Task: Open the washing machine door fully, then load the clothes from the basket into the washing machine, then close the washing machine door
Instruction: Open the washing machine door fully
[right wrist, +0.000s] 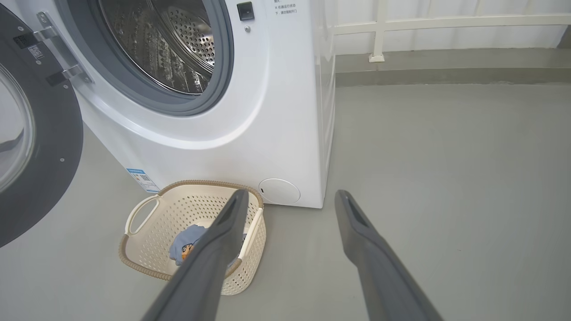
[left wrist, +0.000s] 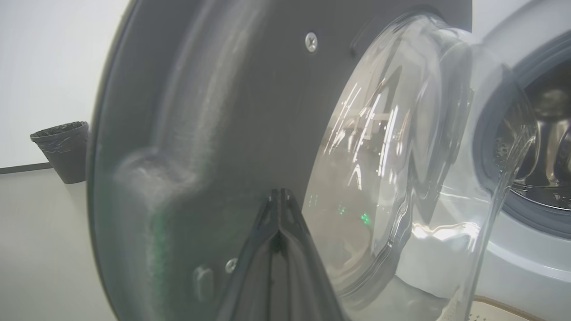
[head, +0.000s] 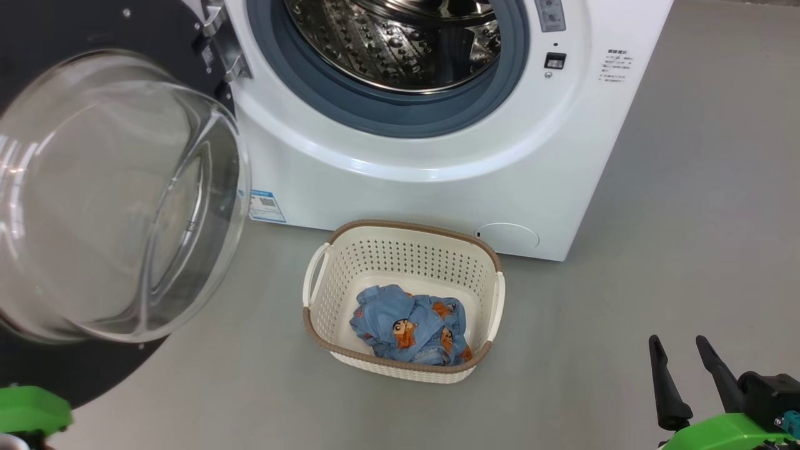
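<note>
The washing machine (head: 437, 181) stands ahead with its steel drum (head: 400, 44) exposed. The washing machine door (head: 112, 200) is swung out to the left, its glass bowl bulging toward me. On the floor in front sits the basket (head: 325, 300) with the clothes (head: 409, 325), a blue printed bundle, inside. My left gripper (left wrist: 279, 194) is shut with nothing between its fingers, its tip right at the door's dark inner face (left wrist: 214, 111). To the right of the basket (right wrist: 147, 249), well above the floor, my right gripper (right wrist: 291, 194) hangs open and empty, also seen low right (head: 678, 342).
A black waste bin (left wrist: 62, 149) stands by the wall beyond the door. A white railing (right wrist: 401, 22) runs behind the machine's right side. Bare grey floor (head: 687, 219) spreads to the right of the machine and the basket.
</note>
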Available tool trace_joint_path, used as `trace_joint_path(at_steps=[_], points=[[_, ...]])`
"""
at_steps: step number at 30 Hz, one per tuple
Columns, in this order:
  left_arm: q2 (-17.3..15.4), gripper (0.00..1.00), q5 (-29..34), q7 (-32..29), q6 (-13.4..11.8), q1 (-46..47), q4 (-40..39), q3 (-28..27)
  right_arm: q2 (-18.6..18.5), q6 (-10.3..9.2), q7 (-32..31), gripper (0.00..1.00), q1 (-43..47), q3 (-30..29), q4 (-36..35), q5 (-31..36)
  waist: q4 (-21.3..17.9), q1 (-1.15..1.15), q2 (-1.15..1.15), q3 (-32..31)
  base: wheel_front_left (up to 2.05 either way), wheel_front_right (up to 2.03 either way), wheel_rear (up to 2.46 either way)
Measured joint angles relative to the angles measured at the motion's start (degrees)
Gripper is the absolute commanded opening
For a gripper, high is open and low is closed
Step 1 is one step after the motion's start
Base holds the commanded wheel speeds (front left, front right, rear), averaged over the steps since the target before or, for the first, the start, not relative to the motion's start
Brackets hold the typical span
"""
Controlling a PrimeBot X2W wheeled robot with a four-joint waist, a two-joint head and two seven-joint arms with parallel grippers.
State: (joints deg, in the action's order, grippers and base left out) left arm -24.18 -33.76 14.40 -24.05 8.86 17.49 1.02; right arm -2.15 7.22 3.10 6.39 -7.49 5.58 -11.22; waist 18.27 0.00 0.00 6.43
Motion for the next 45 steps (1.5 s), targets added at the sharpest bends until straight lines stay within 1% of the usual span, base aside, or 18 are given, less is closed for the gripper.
trace_joint_path(at_steps=[3,8,18,23,27,29,34,38,40,41,42,43,44,45], points=[[-0.55,0.0,-0.14,0.02,0.42,0.83,1.98,-1.66,0.0,0.0,0.0,1.0,0.0,-0.05,0.01,0.0,-0.36,0.0,0.0,-0.07,0.0,0.0,0.0],[-1.42,0.0,-0.33,0.08,1.98,2.04,4.82,-3.89,0.0,0.0,0.0,1.0,0.0,-0.05,0.1,0.0,-0.71,0.0,0.0,-0.34,0.0,0.0,0.0],[-0.94,0.0,1.55,0.09,4.5,3.17,6.27,-6.5,0.0,0.0,-0.02,1.0,0.0,-0.04,0.1,0.12,-0.44,0.0,0.0,0.08,0.0,0.0,0.0],[1.65,0.0,4.14,0.22,5.21,3.18,4.54,-8.12,0.0,0.0,-0.02,1.0,0.0,-0.29,0.04,0.3,-0.31,0.0,0.0,0.28,0.0,0.0,0.0],[3.59,0.0,6.42,0.23,5.99,2.97,0.82,-10.23,-0.01,0.0,-0.02,1.0,0.02,-0.55,-0.04,0.69,-0.32,0.0,0.0,0.31,0.0,0.0,0.0],[4.79,0.0,7.72,0.23,7.21,2.32,-1.6,-11.05,0.0,0.0,-0.03,1.0,0.02,-0.74,-0.09,0.69,-0.32,0.0,0.0,0.31,0.0,0.0,0.0],[9.07,0.0,10.07,0.23,9.77,-0.56,-7.27,-11.47,0.0,0.0,-0.1,1.0,0.04,-1.78,-0.55,0.89,-0.04,0.0,0.0,0.16,0.0,0.0,0.0],[12.47,0.01,12.95,0.23,11.01,-3.42,-11.49,-9.29,0.01,0.0,-0.1,1.0,0.07,-1.9,-1.19,1.29,-0.3,0.0,0.0,-0.1,0.0,0.0,0.0],[14.4,0.06,14.28,0.23,11.79,-4.85,-13.38,-6.95,0.01,0.0,-0.1,1.0,0.07,-1.96,-1.33,1.46,-0.67,0.0,0.0,-0.22,0.0,0.0,0.0],[15.38,0.2,14.66,0.23,12.41,-5.48,-14.11,-5.49,0.02,0.0,-0.1,1.0,0.07,-1.92,-1.46,1.76,-0.93,0.0,0.0,-0.28,0.0,0.0,0.0],[16.08,0.38,15.18,0.22,13.15,-6.05,-14.19,-3.61,0.01,0.0,-0.1,1.0,0.06,-1.85,-1.63,1.78,-1.23,0.0,0.0,-0.34,0.0,0.0,0.0],[16.92,0.51,15.15,0.22,14.03,-6.66,-14.32,-2.15,0.01,0.0,-0.1,1.0,0.06,-1.74,-1.81,1.78,-1.56,0.0,0.0,-0.39,0.0,0.0,0.0],[17.57,0.63,15.27,0.22,14.19,-7.08,-14.36,-0.9,0.01,0.0,-0.05,1.0,0.04,-1.59,-2.09,1.92,-1.92,0.0,0.0,-0.43,0.0,0.0,0.0],[17.86,0.7,15.34,0.13,14.79,-7.21,-14.36,0.4,-0.01,0.0,-0.01,1.0,0.04,-1.38,-2.31,2.38,-2.33,0.0,0.0,-0.47,0.0,0.0,0.0]])
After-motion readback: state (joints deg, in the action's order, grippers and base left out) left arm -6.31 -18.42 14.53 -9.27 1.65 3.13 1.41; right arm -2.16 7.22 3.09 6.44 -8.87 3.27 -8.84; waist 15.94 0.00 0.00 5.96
